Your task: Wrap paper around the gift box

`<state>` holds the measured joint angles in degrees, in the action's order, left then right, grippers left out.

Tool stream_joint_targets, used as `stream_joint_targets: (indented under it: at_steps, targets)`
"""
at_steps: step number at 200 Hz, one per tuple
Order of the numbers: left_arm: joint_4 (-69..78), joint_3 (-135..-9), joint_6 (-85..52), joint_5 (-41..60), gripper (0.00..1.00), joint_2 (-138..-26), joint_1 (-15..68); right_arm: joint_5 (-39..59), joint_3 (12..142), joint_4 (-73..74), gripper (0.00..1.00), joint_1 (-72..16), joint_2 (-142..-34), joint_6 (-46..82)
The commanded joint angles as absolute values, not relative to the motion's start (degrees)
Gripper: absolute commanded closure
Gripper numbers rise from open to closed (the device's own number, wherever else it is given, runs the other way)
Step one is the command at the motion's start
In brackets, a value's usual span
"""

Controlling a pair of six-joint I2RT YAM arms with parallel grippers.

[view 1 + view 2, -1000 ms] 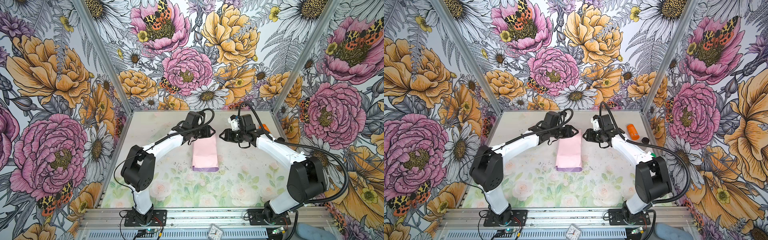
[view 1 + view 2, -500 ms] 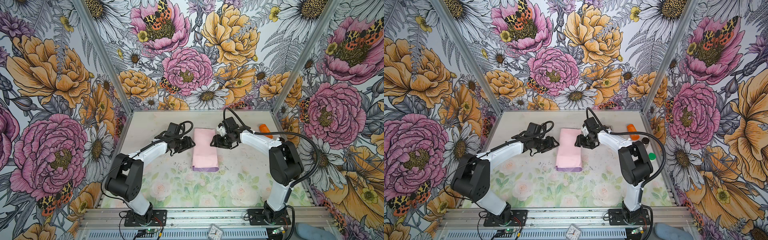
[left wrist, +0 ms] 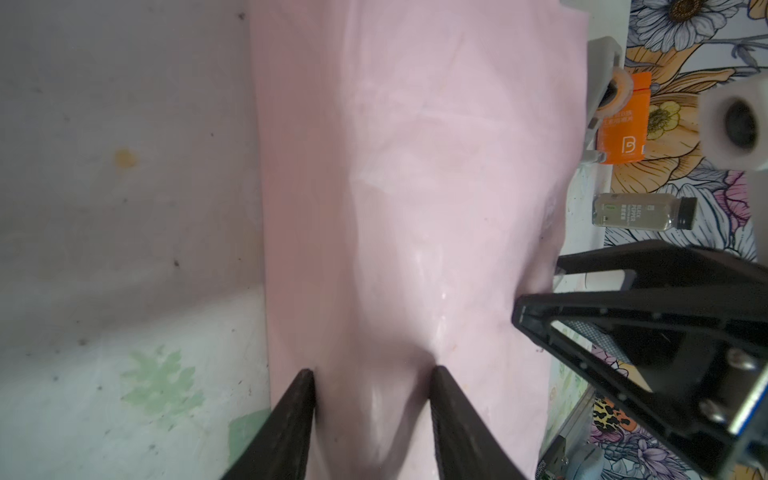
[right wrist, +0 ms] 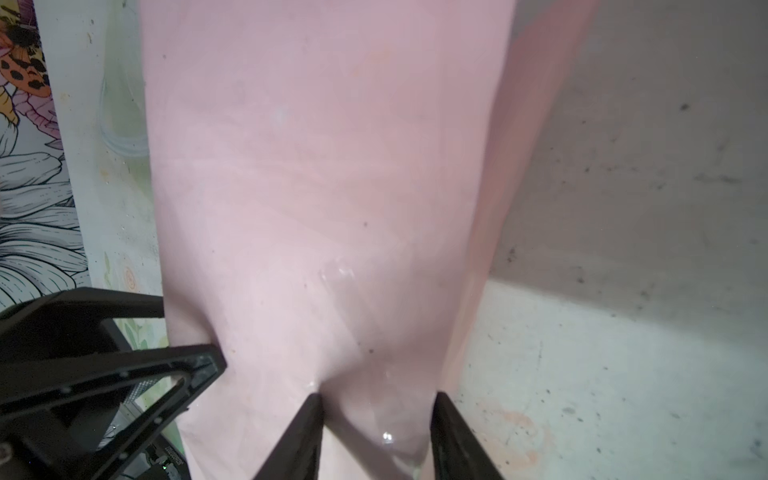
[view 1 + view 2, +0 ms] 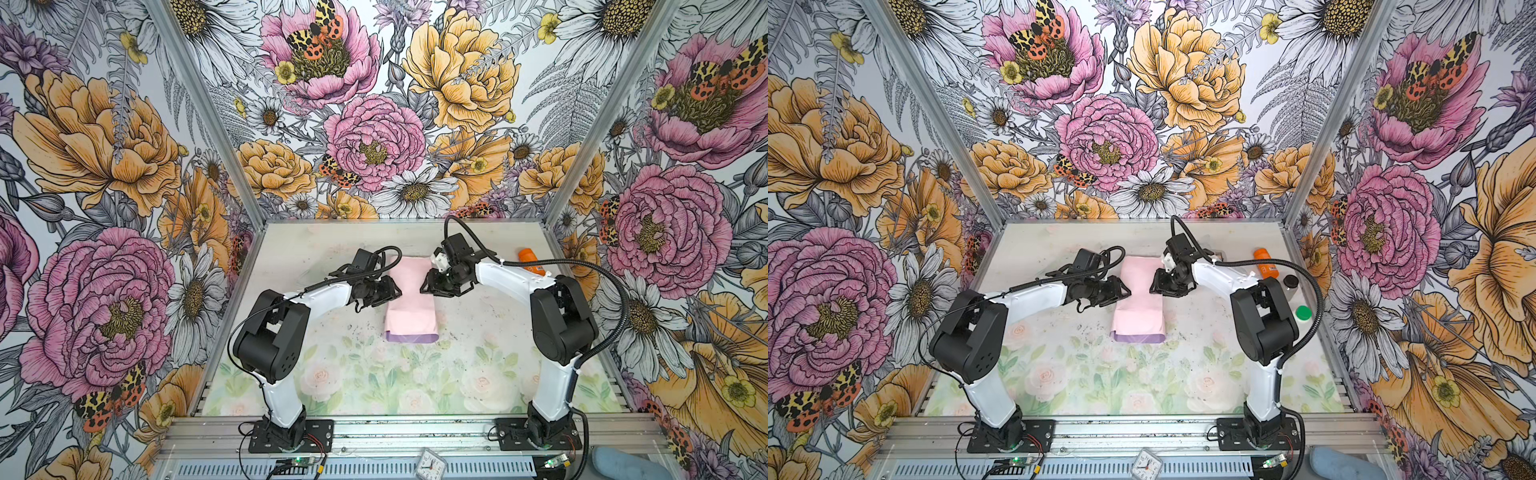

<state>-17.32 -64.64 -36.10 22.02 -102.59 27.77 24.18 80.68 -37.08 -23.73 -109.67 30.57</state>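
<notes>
Paper (image 5: pixel 410 305) that is thin, pale pink and folded into a long flat roll is lying in the middle of the pale flowery worktop (image 5: pixel 332 253), reaching toward its far edge. A lilac strip (image 5: pixel 410 337) of its other face is peeking out at the near end. The squat navy gift box is not showing; it is probably hiding inside the roll. The left pincer (image 3: pixel 372 374) is reaching, part open, over the paper on one long side. The right pincer (image 4: pixel 378 397) is doing the same on the other side, facing it. To do this fold well, both should be pulling gently and evenly, keeping the paper snug on the box. Tugging too hard is risking a tear in the thin sheet or a box sliding crooked.
</notes>
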Motion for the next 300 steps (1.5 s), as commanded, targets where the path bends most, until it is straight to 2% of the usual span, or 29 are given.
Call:
stream_joint_targets:
  at_steps: [1, 13, 26, 44, 83, 118, 178, 300]
  targets:
    - [-13.6, -68.1, -36.5, 22.1, 0.53, -102.7, 29.2, 23.6, 83.3, -36.6, 0.58, -22.8, -110.2, 29.7]
    - [-14.1, -68.4, -36.2, 20.8, 0.49, -101.7, 29.2, 23.2, 83.3, -37.0, 0.56, -22.0, -109.1, 29.2]
    - [-15.2, -67.9, -35.3, 19.2, 0.47, -99.8, 29.0, 21.7, 82.4, -37.7, 0.46, -21.2, -106.7, 28.4]
    - [-16.3, -65.7, -34.1, 17.4, 0.44, -95.6, 28.6, 19.8, 79.6, -38.4, 0.4, -20.6, -101.8, 26.5]
    - [-16.1, -57.4, -31.1, 15.6, 0.43, -84.8, 29.4, 12.5, 68.3, -38.0, 0.38, -23.0, -88.0, 22.1]
    - [-10.6, -48.9, -29.6, 14.6, 0.42, -80.4, 33.0, 7.8, 59.5, -35.0, 0.38, -26.7, -81.3, 19.4]
    - [-4.7, -44.6, -31.2, 14.6, 0.42, -84.0, 35.1, 11.9, 55.7, -24.9, 0.38, -28.6, -84.6, 17.4]
    - [-2.7, -43.5, -31.0, 11.2, 0.5, -90.2, 36.7, 12.5, 51.8, -23.9, 0.39, -29.4, -86.4, 16.3]
